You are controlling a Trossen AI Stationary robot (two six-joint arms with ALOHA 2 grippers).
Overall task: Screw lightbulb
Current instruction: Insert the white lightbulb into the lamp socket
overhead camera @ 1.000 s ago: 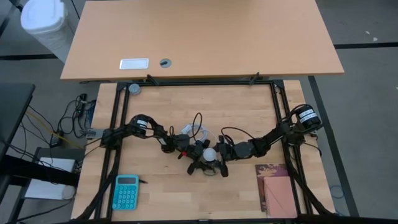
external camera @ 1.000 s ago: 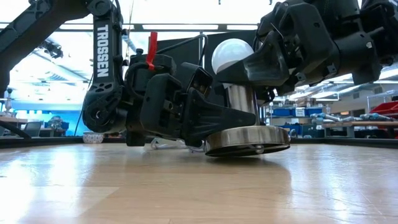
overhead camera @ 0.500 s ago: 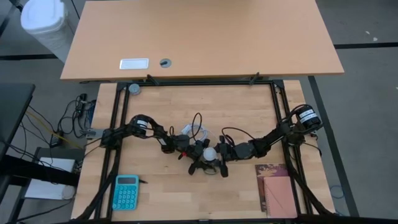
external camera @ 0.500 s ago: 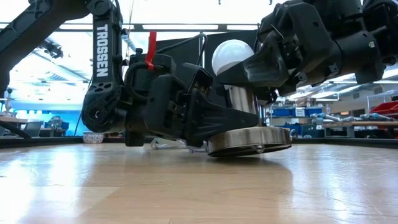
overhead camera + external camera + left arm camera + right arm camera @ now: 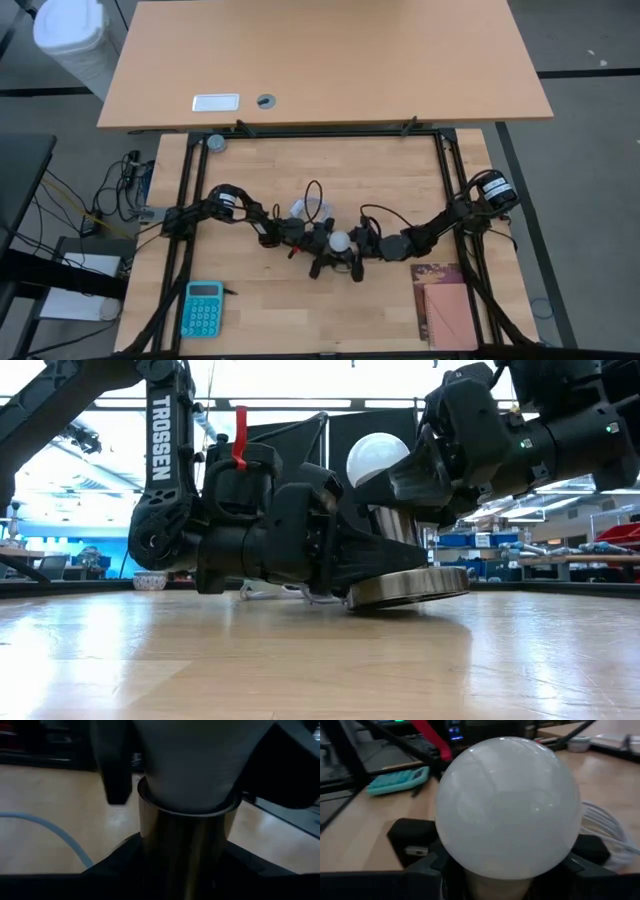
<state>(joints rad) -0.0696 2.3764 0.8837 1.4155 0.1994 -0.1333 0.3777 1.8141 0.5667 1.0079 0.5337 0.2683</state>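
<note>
where the two arms meet near the middle of the wooden tabletop (image 5: 400, 180), the whole cluster has slid a little toward the far edge and the right side since a second ago, and in the low view the silvery socket disc (image 5: 408, 587) now sits tipped, its right rim lifted off the wood. the left pincer (image 5: 375, 555) is clamped low on the metal socket sleeve (image 5: 187, 845), just above the disc. the right pincer (image 5: 405, 478) is closed around the lightbulb (image 5: 341, 240) at its lower part, the white globe standing clear above the fingers; the bulb sits upright in the top of the sleeve. a coiled white cable (image 5: 303, 208) lies just behind the socket, toward the far edge. near the front left corner lies a teal calculator (image 5: 203, 308), and near the front right corner a pink notebook (image 5: 442, 303). beyond the far edge stands a larger desk (image 5: 330, 60), with a white bin (image 5: 70, 35) off its left end.
</note>
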